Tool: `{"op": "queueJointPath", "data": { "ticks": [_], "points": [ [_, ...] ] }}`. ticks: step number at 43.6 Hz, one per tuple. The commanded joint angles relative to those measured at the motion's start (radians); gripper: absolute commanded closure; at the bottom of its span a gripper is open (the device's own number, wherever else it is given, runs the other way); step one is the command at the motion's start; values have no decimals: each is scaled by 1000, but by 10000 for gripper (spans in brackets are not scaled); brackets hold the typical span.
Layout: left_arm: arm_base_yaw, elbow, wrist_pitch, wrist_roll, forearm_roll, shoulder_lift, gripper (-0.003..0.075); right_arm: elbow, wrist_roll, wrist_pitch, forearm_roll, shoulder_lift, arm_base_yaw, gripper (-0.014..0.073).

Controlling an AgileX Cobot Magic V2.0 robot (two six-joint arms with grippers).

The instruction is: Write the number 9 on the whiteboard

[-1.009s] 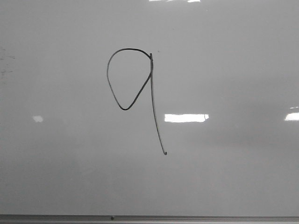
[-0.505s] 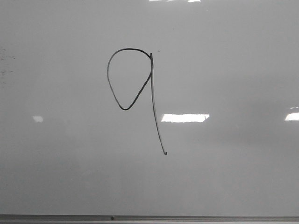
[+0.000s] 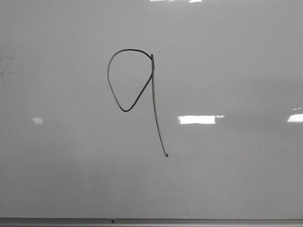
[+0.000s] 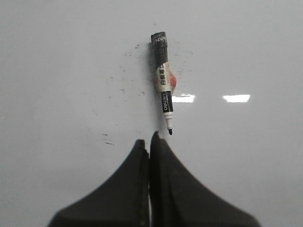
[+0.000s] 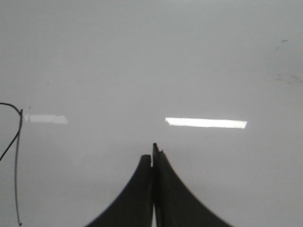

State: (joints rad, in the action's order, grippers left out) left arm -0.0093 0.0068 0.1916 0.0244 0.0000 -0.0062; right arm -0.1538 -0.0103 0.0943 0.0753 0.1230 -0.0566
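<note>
The number 9 is drawn in thin black line on the whiteboard, a teardrop loop joined to a long tail ending low. Part of it shows at the edge of the right wrist view. A black and white marker lies uncapped on the whiteboard in the left wrist view, its tip just beyond my left gripper. The left gripper is shut and empty. My right gripper is shut and empty over bare board. Neither gripper shows in the front view.
The board's grey frame edge runs along the bottom of the front view. Faint dark smudges mark the board's far left, and small specks lie around the marker. Bright light reflections sit on the board.
The bright reflection beside the 9's tail has shifted a little to the right. The 9 itself is unchanged.
</note>
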Motion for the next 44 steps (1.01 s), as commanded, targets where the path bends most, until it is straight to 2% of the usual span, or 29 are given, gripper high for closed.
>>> {"op": "queueJointPath", "data": {
  "ticks": [1, 12, 14, 19, 44],
  "points": [
    [2, 1, -85, -12, -8, -20, 739, 30, -40, -124, -37, -38, 46, 662],
    [2, 1, -85, -12, -8, -20, 739, 181, -40, -40, -45, -151, 93, 662],
    [2, 1, -85, -12, -8, -20, 739, 176, -40, 26, -45, -153, 93, 662],
    [2, 1, -85, -12, -8, -20, 739, 177, -38, 75, -45, -152, 93, 662],
    [2, 1, -85, -12, -8, -18, 739, 177, -38, 79, -45, -152, 93, 662]
  ]
}}
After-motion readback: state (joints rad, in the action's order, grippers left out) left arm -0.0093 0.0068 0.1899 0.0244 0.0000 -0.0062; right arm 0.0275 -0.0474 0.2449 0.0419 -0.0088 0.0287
